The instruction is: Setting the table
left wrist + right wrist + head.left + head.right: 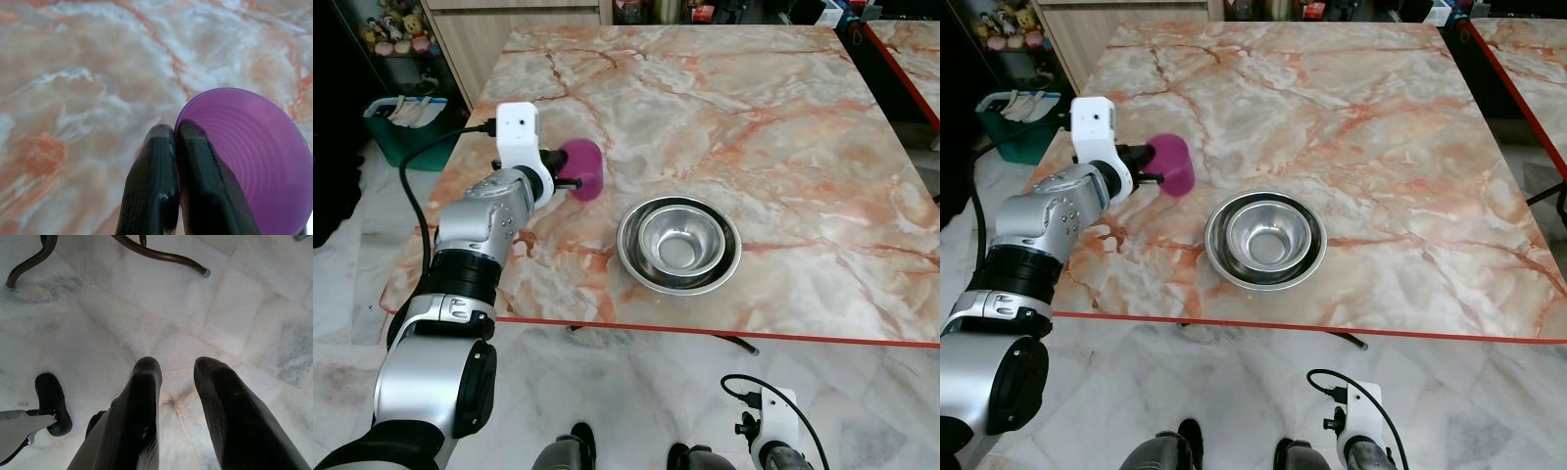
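While the silver left arm is reaching out over the pink-veined marble table (783, 117), the left gripper (570, 180) is pinching the rim of a translucent purple plastic cup (582, 168), which is sitting at its tip and lying tilted on its side, above the near-left part of the tabletop. Just beyond the cup, toward the robot's right and slightly nearer the red-trimmed front edge, two nested round stainless-steel bowls (678, 243) are resting on the marble, apart from the cup. A teal basket (399, 127) is standing on the floor to the left of the table.

In the right eye view the same gripper (1148, 178) is holding the cup (1172, 165) to the left of the bowls (1265, 239), and the right arm is hanging low below the table edge.

In the left wrist view the two black fingers (195, 181) are pressing together on the cup's (254, 156) wall, one inside the mouth and one outside, with the marble blurred behind.

In the right wrist view the right gripper (178, 372) is hanging with its fingers parted, pointing at the white marble floor tiles (146, 298), with the table's dark curved metal legs (161, 254) beyond it.
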Motion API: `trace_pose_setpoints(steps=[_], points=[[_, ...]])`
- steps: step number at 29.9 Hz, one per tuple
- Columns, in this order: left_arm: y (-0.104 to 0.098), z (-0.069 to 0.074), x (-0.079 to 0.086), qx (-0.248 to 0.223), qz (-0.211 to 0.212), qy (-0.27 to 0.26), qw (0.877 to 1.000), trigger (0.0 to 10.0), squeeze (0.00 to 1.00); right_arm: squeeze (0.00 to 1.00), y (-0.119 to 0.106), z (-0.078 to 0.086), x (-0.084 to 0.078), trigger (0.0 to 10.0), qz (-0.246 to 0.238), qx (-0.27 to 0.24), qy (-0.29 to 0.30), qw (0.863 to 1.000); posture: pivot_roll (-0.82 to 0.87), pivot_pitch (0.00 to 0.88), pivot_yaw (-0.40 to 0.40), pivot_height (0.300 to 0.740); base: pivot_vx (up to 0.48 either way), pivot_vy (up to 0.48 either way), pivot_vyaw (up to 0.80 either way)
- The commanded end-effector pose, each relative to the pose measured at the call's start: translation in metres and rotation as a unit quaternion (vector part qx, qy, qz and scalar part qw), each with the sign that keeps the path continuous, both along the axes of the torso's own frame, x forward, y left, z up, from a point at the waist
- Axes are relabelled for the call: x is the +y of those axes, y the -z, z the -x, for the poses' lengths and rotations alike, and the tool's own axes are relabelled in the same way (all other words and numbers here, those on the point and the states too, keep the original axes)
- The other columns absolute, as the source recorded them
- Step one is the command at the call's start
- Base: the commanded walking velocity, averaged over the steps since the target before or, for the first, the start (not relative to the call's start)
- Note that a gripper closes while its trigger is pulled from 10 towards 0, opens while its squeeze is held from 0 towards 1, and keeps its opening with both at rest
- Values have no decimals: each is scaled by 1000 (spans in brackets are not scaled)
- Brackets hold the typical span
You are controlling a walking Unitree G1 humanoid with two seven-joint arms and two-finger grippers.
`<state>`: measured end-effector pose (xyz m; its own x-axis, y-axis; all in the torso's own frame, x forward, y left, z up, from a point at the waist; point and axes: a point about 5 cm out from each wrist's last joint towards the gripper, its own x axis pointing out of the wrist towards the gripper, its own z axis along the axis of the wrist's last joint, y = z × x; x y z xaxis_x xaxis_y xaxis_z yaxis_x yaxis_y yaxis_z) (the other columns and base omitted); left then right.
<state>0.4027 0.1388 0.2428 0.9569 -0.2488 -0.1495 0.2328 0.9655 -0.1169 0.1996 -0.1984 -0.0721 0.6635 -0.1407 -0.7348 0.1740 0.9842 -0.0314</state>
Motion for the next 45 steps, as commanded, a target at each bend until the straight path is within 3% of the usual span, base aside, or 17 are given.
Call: trace_pose_setpoints(steps=[1, 20, 21, 22, 23, 24, 26, 39, 40, 41, 43, 45], points=[[-4, -1, 3, 11, -13, 2, 1000, 10000, 0, 0, 4, 8, 1, 10000, -3, 14, 5, 1000, 24, 197, 33, 740, 0, 0, 0], [-5, 3, 1, 36, -27, 29, 999, 10000, 0, 0, 5, 8, 2, 10000, -4, 14, 9, 1000, 27, 197, 39, 740, 0, 0, 0], [-5, 3, -1, 35, -27, 33, 998, 10000, 137, 0, 5, 8, 2, 10000, -4, 14, 9, 1000, 27, 197, 39, 740, 0, 0, 0], [-5, 3, -1, 35, -27, 33, 998, 10000, 137, 0, 5, 8, 2, 10000, -4, 14, 9, 1000, 27, 197, 39, 740, 0, 0, 0], [-5, 3, -2, 35, -27, 37, 998, 10000, 361, 0, 5, 8, 2, 10000, -4, 14, 9, 1000, 26, 196, 39, 740, 0, 0, 0], [-5, 4, -2, 35, -26, 39, 998, 10000, 361, 0, 5, 8, 2, 10000, -4, 14, 9, 1000, 26, 196, 39, 740, 0, 0, 0], [-4, 4, -3, 33, -28, 43, 998, 10000, 600, 0, 5, 8, 2, 10000, -4, 14, 10, 1000, 26, 196, 40, 740, 0, 0, 0], [-6, 5, -5, 30, -26, 48, 998, 10000, 588, 0, 5, 8, 3, 10000, -4, 13, 10, 1000, 26, 196, 41, 740, 0, 0, 0], [-6, 5, -4, 29, -26, 47, 998, 10000, 506, 0, 5, 8, 3, 10000, -4, 13, 10, 1000, 25, 197, 41, 740, 0, 0, 0], [-6, 5, -4, 28, -26, 46, 998, 10000, 506, 0, 5, 8, 3, 10000, -4, 13, 10, 1000, 25, 197, 41, 740, 0, 0, 0], [-6, 5, -3, 27, -27, 40, 998, 10000, 0, 0, 5, 8, 2, 10000, -4, 14, 10, 1000, 25, 195, 39, 740, 0, 0, 0], [-6, 4, -2, 26, -28, 38, 999, 10000, 0, 0, 5, 8, 2, 10000, -4, 14, 10, 1000, 27, 197, 39, 740, 0, 0, 0]])
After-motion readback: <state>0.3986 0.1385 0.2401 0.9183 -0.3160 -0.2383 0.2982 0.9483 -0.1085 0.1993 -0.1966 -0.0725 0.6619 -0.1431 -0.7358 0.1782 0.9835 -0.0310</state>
